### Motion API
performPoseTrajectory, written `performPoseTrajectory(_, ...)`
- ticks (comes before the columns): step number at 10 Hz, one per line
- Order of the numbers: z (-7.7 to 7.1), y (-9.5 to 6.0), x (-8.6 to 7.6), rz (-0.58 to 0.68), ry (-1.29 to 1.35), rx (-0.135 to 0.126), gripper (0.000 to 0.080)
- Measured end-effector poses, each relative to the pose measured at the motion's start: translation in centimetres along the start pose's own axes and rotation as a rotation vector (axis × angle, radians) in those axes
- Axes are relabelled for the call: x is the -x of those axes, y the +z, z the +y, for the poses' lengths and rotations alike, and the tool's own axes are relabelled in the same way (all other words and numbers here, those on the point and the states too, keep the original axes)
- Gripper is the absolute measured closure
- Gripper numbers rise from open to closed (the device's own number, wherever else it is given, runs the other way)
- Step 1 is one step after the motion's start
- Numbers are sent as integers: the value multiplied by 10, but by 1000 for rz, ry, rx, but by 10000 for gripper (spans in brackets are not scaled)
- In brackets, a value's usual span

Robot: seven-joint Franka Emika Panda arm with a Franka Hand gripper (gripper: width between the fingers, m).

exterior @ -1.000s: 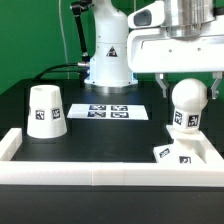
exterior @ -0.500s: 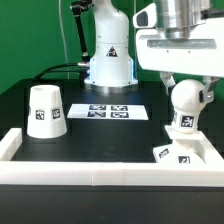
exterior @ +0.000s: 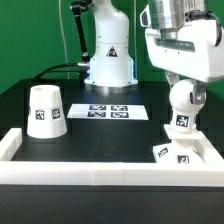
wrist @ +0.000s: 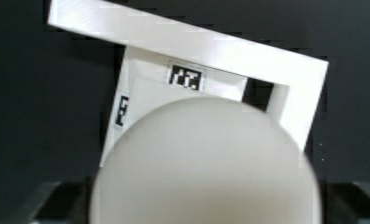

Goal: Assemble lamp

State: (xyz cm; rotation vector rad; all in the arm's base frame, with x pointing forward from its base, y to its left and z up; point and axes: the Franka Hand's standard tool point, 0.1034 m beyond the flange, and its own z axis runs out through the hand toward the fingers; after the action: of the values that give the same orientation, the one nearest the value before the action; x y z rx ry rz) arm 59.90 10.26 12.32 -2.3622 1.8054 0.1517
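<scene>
The white ball-shaped bulb (exterior: 185, 100) stands upright with its tagged stem on the flat square base (exterior: 178, 153) at the exterior view's right. My gripper (exterior: 186, 92) comes down from above and is open around the bulb's round head, one finger on each side. In the wrist view the bulb (wrist: 203, 160) fills most of the picture between my dark fingers, with the tagged base (wrist: 155, 80) beneath it. The tapered shade (exterior: 44, 110) stands mouth-down at the exterior view's left, well away from my gripper.
A raised white border wall (exterior: 100, 175) runs along the front and sides of the black table; it also shows in the wrist view (wrist: 200, 45). The marker board (exterior: 110, 111) lies in the middle at the back. The arm's white pedestal (exterior: 108, 55) stands behind it.
My gripper has turned about its vertical axis while open around the bulb, and the hand now looks rotated. The bulb stays over the base. The shade has not moved.
</scene>
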Motion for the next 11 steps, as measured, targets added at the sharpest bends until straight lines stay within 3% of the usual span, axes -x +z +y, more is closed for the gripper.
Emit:
performPoseTrajectory(2,0,0,0,0,-32,1,104)
performPoseTrajectory(5,3,3,3,37,-385,28,101)
performPoseTrajectory(11,3,3,2,35,-816,40,100)
